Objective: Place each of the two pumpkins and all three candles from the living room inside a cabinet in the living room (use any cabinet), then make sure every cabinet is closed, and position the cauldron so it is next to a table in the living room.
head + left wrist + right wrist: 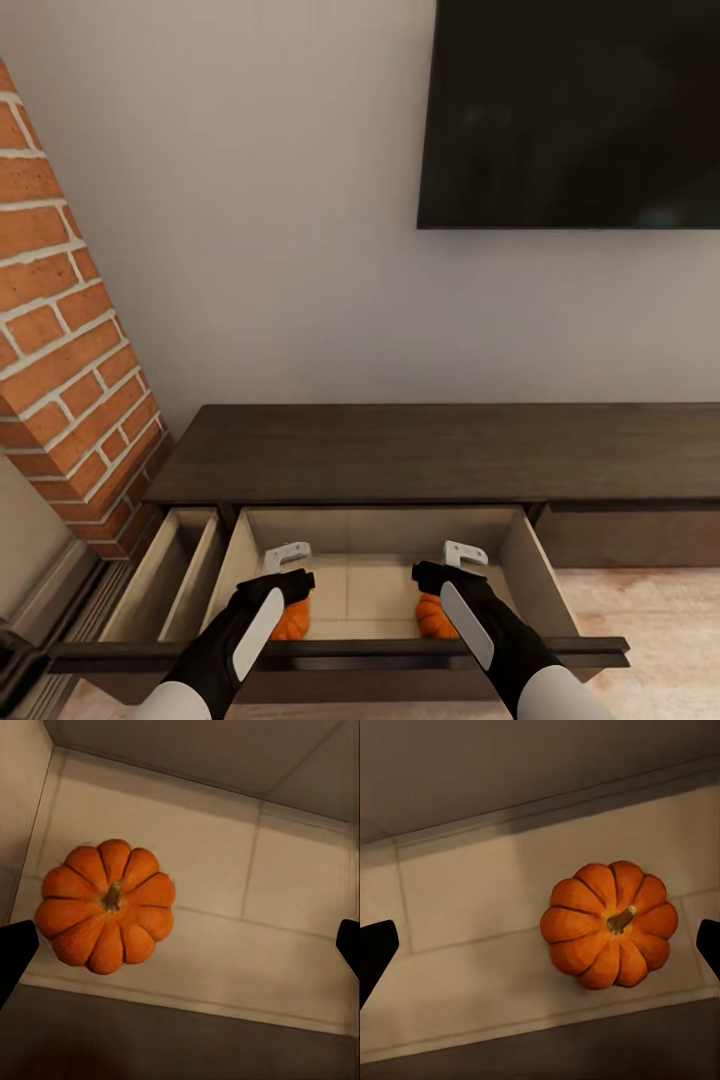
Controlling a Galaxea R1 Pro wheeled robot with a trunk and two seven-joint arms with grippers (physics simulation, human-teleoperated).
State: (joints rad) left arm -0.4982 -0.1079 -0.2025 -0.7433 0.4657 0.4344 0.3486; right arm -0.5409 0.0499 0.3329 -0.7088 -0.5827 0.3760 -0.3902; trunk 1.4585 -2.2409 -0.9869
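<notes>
The long dark brown cabinet (400,450) stands against the wall with its wide middle drawer (530,570) pulled out. Two orange ribbed pumpkins rest on the drawer's pale floor, one (293,622) at its left front and one (433,617) at its right front. My left gripper (288,568) hovers open above the left pumpkin (105,906), clear of it. My right gripper (455,565) is open above the other pumpkin (609,924), not touching it. The candles and the cauldron are out of view.
A narrower drawer (165,580) at the cabinet's left end is also pulled out. The drawer front (630,535) to the right is closed. A brick column (60,350) rises at the left, and a dark television (570,110) hangs on the wall above.
</notes>
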